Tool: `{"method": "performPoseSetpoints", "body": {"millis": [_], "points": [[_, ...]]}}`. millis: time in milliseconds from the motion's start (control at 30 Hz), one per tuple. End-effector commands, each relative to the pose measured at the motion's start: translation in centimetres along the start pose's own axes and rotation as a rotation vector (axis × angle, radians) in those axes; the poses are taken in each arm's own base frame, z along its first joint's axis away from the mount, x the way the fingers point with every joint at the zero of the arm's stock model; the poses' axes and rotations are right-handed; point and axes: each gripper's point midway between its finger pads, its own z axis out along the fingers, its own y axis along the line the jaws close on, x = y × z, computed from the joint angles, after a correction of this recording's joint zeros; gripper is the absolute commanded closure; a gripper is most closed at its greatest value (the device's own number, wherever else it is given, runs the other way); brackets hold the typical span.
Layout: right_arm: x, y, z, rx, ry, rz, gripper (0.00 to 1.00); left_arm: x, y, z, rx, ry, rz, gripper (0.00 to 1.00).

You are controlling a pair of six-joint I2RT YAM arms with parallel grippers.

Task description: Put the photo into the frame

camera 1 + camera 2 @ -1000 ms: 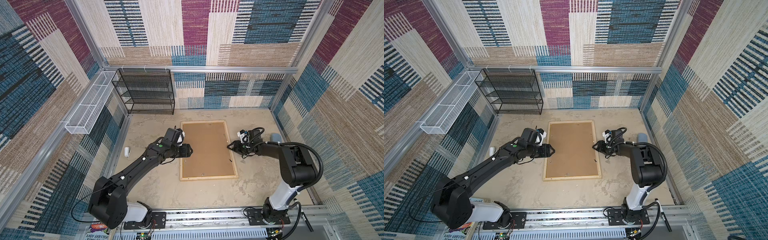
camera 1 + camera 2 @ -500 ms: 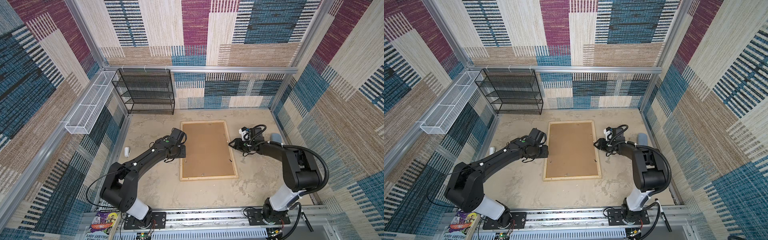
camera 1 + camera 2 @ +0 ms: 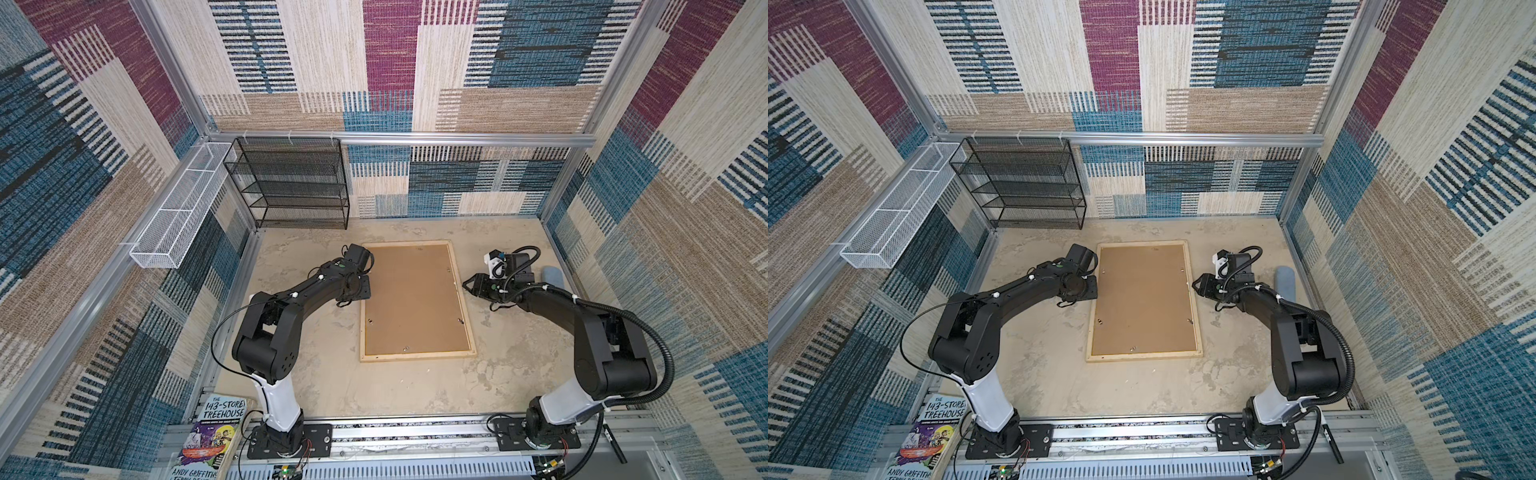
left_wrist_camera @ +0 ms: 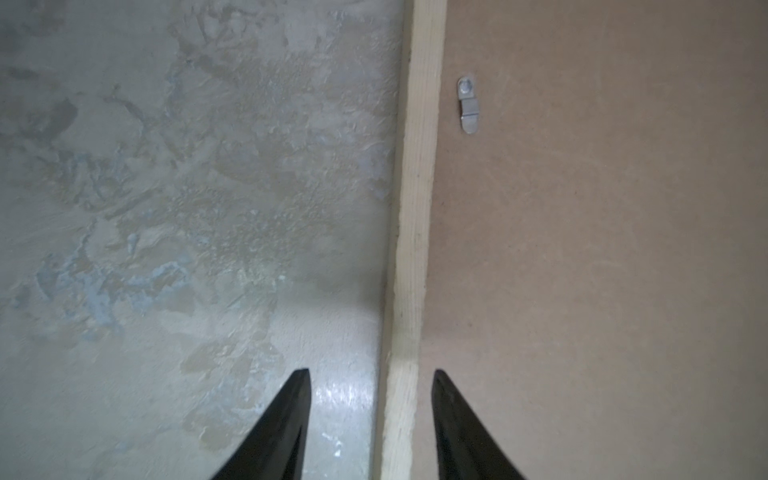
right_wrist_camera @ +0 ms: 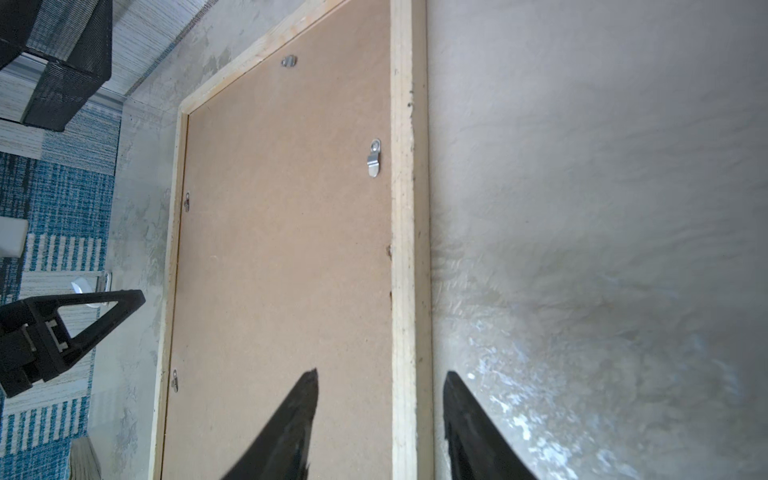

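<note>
The frame (image 3: 417,356) (image 3: 1144,356) lies face down in the middle of the table, pale wood rails around a brown hardboard backing (image 3: 413,299). The photo is hidden. My left gripper (image 3: 365,291) (image 3: 1091,289) points down over the frame's left rail. In the left wrist view, that gripper (image 4: 372,374) is open with the rail (image 4: 417,208) between its fingers, with a gap on the table side. My right gripper (image 3: 466,286) (image 3: 1196,286) sits at the right rail. In the right wrist view it (image 5: 380,374) is open astride the rail (image 5: 402,208), one finger over the backing.
A black wire-mesh rack (image 3: 291,183) stands at the back left, with a white wire basket (image 3: 178,208) on the left wall. A grey-blue object (image 3: 552,276) lies by the right wall. A book (image 3: 216,432) leans at the front left. Small metal clips (image 4: 468,106) dot the backing.
My left arm has come down and drawn the gripper back onto the frame's left rail, and its jaws have narrowed. The right gripper has hardly moved.
</note>
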Motion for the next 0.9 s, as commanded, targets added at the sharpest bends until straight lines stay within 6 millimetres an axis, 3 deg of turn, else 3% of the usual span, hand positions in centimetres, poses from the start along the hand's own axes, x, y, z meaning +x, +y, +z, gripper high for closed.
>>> {"method": "performPoseSetpoints", "body": {"millis": [0,400,867], "points": [[-0.2,0.1,-0.2,0.003,-0.019,-0.018,0.49,-0.8,-0.7,0.1,0.037,-0.017,0.009,0.5],[0.3,0.0,-0.2,-0.007,-0.02,-0.012,0.49,-1.7,-0.4,1.6,0.011,-0.036,0.004,0.53],[0.4,0.2,-0.6,-0.011,-0.022,-0.019,0.49,-1.0,-1.1,3.0,0.057,-0.001,0.003,0.62]]}}
